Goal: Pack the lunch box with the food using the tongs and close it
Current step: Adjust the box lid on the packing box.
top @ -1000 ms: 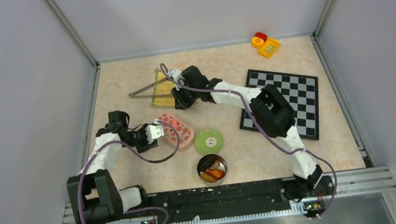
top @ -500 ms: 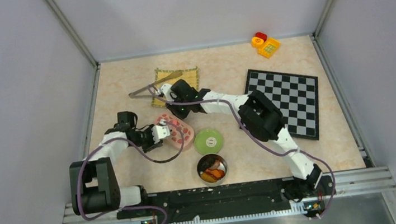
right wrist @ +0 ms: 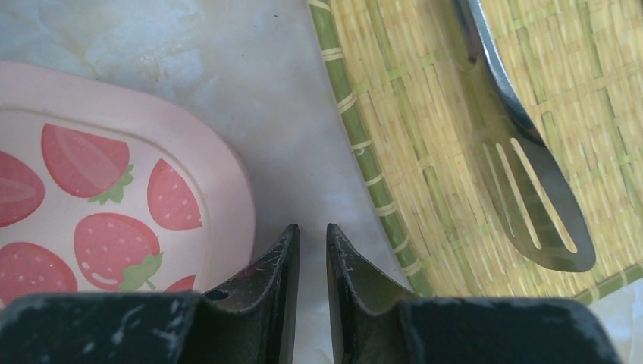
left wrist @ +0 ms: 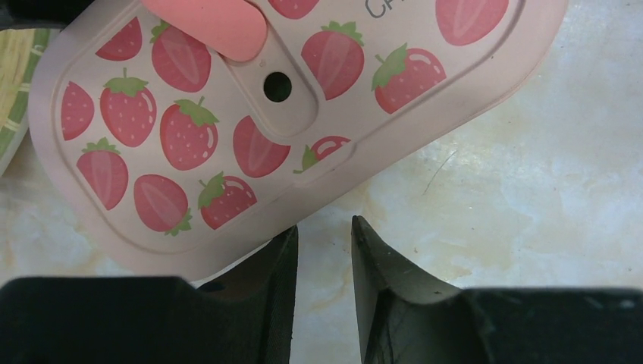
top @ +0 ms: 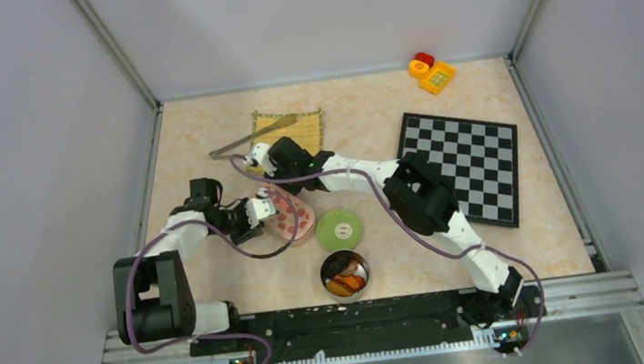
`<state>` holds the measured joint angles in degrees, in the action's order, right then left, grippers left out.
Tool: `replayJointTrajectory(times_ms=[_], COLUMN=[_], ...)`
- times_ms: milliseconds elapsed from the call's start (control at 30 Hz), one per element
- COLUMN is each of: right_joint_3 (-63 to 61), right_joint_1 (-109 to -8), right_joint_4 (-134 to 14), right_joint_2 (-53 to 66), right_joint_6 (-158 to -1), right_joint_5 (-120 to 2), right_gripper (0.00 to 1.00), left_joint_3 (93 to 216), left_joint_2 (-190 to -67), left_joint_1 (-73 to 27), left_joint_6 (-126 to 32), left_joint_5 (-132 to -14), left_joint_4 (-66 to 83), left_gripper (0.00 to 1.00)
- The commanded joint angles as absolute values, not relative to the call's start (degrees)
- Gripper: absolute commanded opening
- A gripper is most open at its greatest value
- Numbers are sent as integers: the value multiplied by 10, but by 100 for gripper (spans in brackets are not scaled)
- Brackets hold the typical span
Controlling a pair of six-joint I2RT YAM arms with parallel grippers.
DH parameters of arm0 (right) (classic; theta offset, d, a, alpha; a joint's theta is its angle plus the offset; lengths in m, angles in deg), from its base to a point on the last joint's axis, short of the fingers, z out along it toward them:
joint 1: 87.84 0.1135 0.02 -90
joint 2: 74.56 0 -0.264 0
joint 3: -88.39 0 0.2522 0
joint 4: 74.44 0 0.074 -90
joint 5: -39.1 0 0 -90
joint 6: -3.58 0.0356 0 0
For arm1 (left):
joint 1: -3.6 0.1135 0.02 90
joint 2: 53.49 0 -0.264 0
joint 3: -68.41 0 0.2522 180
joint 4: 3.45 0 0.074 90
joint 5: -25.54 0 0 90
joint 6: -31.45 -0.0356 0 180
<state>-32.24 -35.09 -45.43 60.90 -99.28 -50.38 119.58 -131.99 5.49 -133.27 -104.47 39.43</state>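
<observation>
The pink strawberry-print lunch box (top: 290, 215) lies with its lid on, left of centre. My left gripper (top: 260, 212) is at its left end; in the left wrist view the jaws (left wrist: 324, 224) stand open over bare table, one finger against the lunch box (left wrist: 227, 136) rim. My right gripper (top: 259, 163) is at the box's far end, jaws (right wrist: 312, 226) narrowly open and empty between the lunch box (right wrist: 91, 197) and the yellow mat (right wrist: 425, 114). The silver tongs (top: 254, 136) lie free across the mat (top: 303, 129); the tongs' slotted tip (right wrist: 523, 159) shows. Food (top: 345, 278) fills a round tin.
A round green lid (top: 339, 230) lies right of the lunch box, just above the tin. A chessboard (top: 468, 165) covers the right side under the right arm. Red, yellow and orange toy blocks (top: 432, 70) sit at the back right corner.
My right gripper has left the mat and moved toward me to the lunch box's far end, leaving the tongs lying on the mat. My left gripper has moved down at the box. Both jaws narrowed slightly.
</observation>
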Motion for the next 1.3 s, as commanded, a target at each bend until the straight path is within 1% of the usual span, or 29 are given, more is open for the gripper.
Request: replayJointTrajectory(times_ms=[0,200,333,400,500,700,800,933,1067,1267], right_joint_3=[-344,-318,-294,-293,-309,-316,-299,-276,-239,-172], right_joint_1=[-332,-357,-360,-364,-378,-417,-435,-445,-464,-493], right_joint_4=[-425,-419,-429,-430,-422,-420,-429,-434,-442,-459], right_joint_2=[634,602,573,562,554,516,484,445,404,337], right_joint_6=[-989,-945,-948,-947,-945,-918,-891,-870,-825,-794], right_joint_5=[-467,-503,-500,-504,-506,-578,-626,-678,-729,-806], right_gripper=[19,22,32,35,36,37,39,39,40,41], left_joint_3=[1212,1217,1222,1223,1231,1274,1300,1312,1331,1339], left_joint_2=[-1301,-1298,-1291,-1286,-1272,-1250,-1237,-1223,-1241,-1287], left_joint_1=[53,55,55,55,56,60,59,56,38,-15], left_joint_6=[-1323,-1323,-1327,-1326,-1337,-1337,-1281,-1154,-1065,-1004], left_joint_5=[-1079,-1049,-1057,-1055,-1057,-1078,-1099,-1112,-1070,-1010], left_joint_4=[345,365,389,400,434,536,536,462,422,417], left_gripper=[37,41,44,45,48,55,60,65,70,71])
